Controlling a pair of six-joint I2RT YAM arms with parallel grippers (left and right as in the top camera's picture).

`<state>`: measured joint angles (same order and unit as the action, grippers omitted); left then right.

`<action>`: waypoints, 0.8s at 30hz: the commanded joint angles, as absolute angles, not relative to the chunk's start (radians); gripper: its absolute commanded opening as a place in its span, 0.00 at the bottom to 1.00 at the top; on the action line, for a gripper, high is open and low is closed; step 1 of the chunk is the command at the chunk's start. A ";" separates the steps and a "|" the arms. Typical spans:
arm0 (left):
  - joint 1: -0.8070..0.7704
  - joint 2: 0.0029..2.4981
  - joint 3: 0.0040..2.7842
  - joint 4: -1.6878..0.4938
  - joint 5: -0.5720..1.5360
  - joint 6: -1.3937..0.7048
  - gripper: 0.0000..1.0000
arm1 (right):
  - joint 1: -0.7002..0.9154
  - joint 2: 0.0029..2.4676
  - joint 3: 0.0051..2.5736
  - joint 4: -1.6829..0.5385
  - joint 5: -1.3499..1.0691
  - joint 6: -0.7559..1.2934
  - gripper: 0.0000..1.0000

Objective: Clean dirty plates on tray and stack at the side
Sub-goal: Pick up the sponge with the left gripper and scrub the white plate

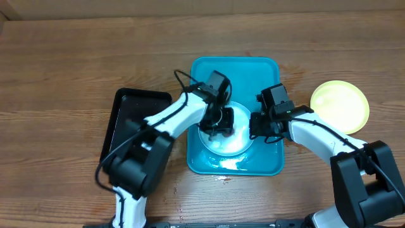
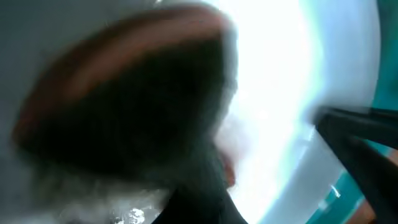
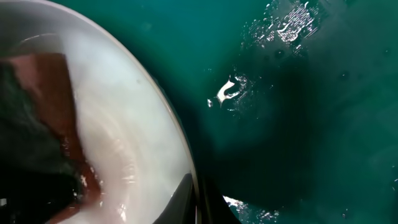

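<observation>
Brown sponge (image 2: 124, 106) clenched in left tool (image 1: 218, 126), right tool (image 1: 258, 124) pinching glossy round plate (image 1: 235, 143) — wet turquoise tray (image 1: 234, 62)

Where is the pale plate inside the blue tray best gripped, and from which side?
Its thin raised rim at the right edge, from the right: the plate lies flat in the tray, and the left gripper with its sponge covers the middle.

1. Overhead view: bright, even light; white glare on the pale round plastic plate (image 1: 235, 144).
2. Left wrist view: heavily blurred, overexposed toward 1 o'clock.
3. Right wrist view: dim; wet glints at 1 o'clock on the turquoise plastic tray (image 3: 186, 37).
</observation>
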<state>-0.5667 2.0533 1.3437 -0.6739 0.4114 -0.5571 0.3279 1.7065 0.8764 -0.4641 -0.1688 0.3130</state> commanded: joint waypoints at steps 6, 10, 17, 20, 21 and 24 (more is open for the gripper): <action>-0.535 2.081 1.457 -0.981 -0.039 -0.593 0.04 | 0.332 1.732 0.851 -0.468 -0.159 0.307 0.04; -0.540 2.084 1.457 -1.010 -0.107 -0.468 0.04 | 0.332 1.732 0.851 -0.469 -0.159 0.307 0.04; -0.565 2.122 1.454 -0.901 0.246 -0.440 0.04 | 0.332 1.732 0.851 -0.470 -0.159 0.311 0.04; -0.575 2.153 1.454 -0.822 0.463 -0.442 0.04 | 0.332 1.732 0.851 -0.473 -0.159 0.311 0.04; -0.583 2.167 1.454 -0.786 0.542 -0.444 0.04 | 0.332 1.732 0.851 -0.472 -0.158 0.310 0.04; -0.605 2.215 1.454 -0.704 0.706 -0.479 0.04 | 0.332 1.732 0.851 -0.473 -0.159 0.311 0.04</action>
